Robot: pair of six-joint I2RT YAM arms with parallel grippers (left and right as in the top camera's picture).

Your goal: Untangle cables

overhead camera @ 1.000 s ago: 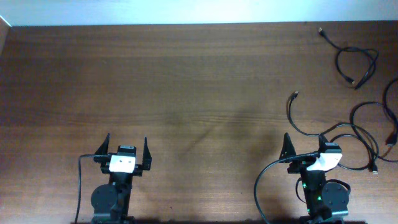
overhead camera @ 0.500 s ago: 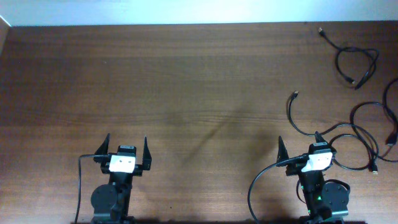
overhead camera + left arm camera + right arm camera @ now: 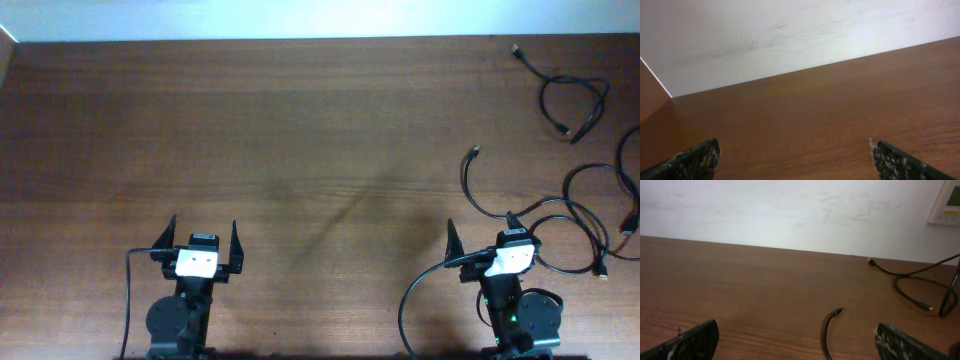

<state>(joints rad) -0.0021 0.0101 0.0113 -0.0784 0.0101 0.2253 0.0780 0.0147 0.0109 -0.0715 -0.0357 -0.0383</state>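
Several thin black cables lie at the table's right. One looped cable (image 3: 575,105) lies at the far right corner. A second cable (image 3: 470,185) curves from its plug down past my right gripper (image 3: 480,228) and joins overlapping loops (image 3: 590,225) to the right. Another cable (image 3: 630,205) runs along the right edge. In the right wrist view a cable end (image 3: 829,327) with its plug lies just ahead between the open fingers (image 3: 795,342), and the far cable (image 3: 912,287) lies beyond. My left gripper (image 3: 203,230) is open and empty, with bare wood ahead in the left wrist view (image 3: 795,160).
The brown wooden table (image 3: 300,130) ends at a white wall (image 3: 790,210) along its far edge. A thick black lead (image 3: 410,300) loops from the right arm base, and another (image 3: 128,300) runs from the left base.
My right gripper has swung a little to the left and squared up since one second ago, then stayed still. The left arm and the cables have not moved.
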